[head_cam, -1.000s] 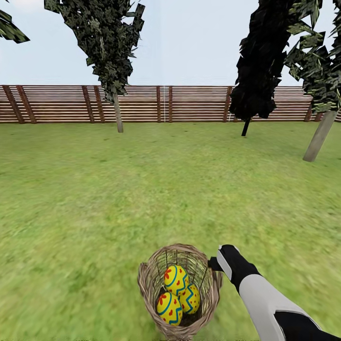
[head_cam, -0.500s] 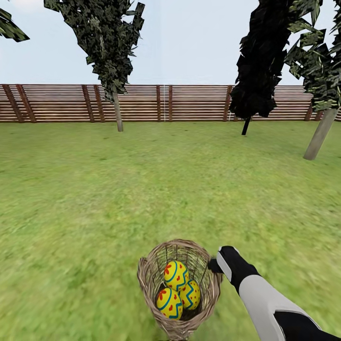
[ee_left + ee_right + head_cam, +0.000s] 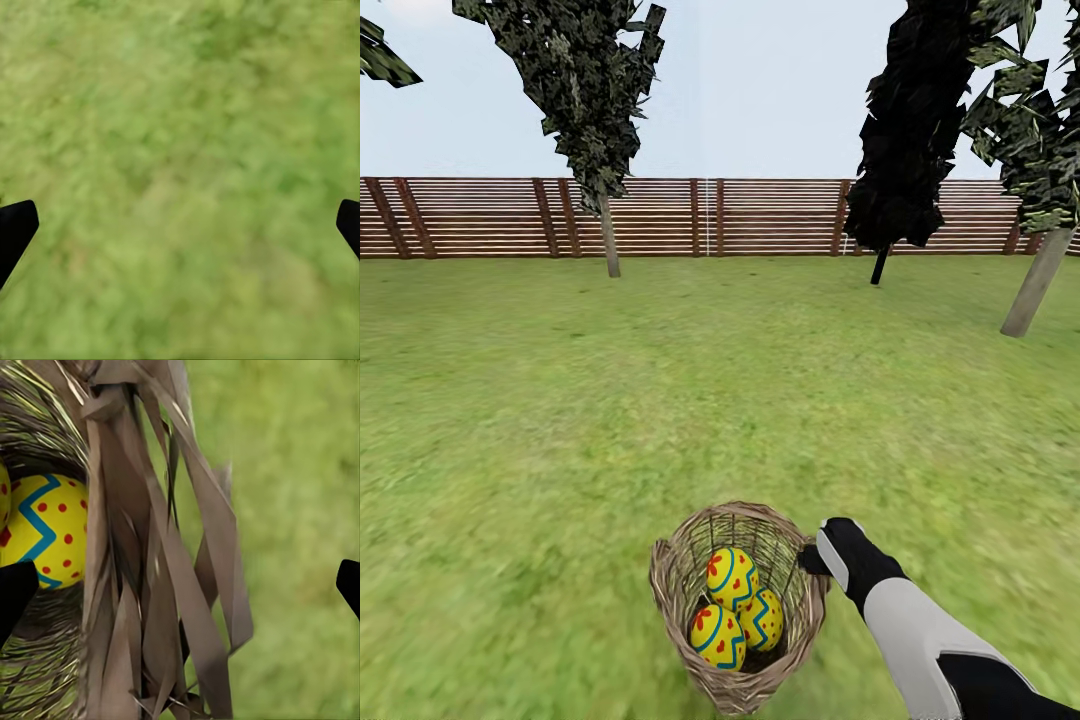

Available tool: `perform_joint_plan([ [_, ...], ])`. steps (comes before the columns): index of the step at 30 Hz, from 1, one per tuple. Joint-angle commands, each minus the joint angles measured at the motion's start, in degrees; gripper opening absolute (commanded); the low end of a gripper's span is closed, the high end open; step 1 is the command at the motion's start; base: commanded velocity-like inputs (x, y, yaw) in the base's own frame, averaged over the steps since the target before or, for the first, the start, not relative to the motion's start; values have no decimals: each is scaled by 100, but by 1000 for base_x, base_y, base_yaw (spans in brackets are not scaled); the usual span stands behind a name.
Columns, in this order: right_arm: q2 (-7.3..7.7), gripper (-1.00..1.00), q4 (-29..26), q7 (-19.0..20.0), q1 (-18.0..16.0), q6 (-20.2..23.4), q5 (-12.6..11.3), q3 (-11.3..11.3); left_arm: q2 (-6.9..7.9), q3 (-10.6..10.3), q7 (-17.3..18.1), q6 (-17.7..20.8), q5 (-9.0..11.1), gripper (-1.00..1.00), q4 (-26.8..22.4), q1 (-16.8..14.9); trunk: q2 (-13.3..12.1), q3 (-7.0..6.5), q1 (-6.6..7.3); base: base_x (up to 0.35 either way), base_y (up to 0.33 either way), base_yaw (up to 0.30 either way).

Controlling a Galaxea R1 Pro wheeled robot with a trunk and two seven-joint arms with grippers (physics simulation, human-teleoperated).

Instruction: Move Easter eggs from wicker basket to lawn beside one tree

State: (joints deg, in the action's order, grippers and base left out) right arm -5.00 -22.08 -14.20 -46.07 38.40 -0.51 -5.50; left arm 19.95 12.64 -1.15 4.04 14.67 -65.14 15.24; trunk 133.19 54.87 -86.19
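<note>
On lawn, near bottom of head view: wicker basket upright, three Easter eggs inside. Right hand straddles basket wall, fingers apart, one tip inside by dotted egg. Left hand apart over grass. Tree far right.

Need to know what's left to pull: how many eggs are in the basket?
3, all in the basket: one at the back, one front-left, one front-right toward the right gripper. They touch in a cluster; none on the lawn.
</note>
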Motion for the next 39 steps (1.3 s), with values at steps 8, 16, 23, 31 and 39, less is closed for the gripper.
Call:
perform_joint_plan([
  [8, -76, -100, -16, -22, -71, 19, -10, -30, -8, 89, -16, 76, 57, 100, -54, 29, 2, 5, 1, 0, 0, 0],
  [16, -98, -100, -15, -22, -95, 19, -12, -32, -13, 99, -17, 80, 54, 100, -42, 24, 2, 5, 1, 0, 0, 0],
  [23, -98, -100, -7, -22, -95, 19, -19, -35, -17, 106, -25, 80, 56, 100, -42, 23, 2, 5, 1, 0, 0, 0],
  [31, -98, -100, -7, -14, -95, 19, -19, -37, -17, 108, -28, 80, 54, 100, -36, 23, 2, 5, 1, 0, 0, 0],
  [39, -90, -100, -1, 5, -95, 19, -19, -38, -17, 108, -34, 80, 54, 100, -30, 23, -198, -85, 110, 0, 0, 0],
])
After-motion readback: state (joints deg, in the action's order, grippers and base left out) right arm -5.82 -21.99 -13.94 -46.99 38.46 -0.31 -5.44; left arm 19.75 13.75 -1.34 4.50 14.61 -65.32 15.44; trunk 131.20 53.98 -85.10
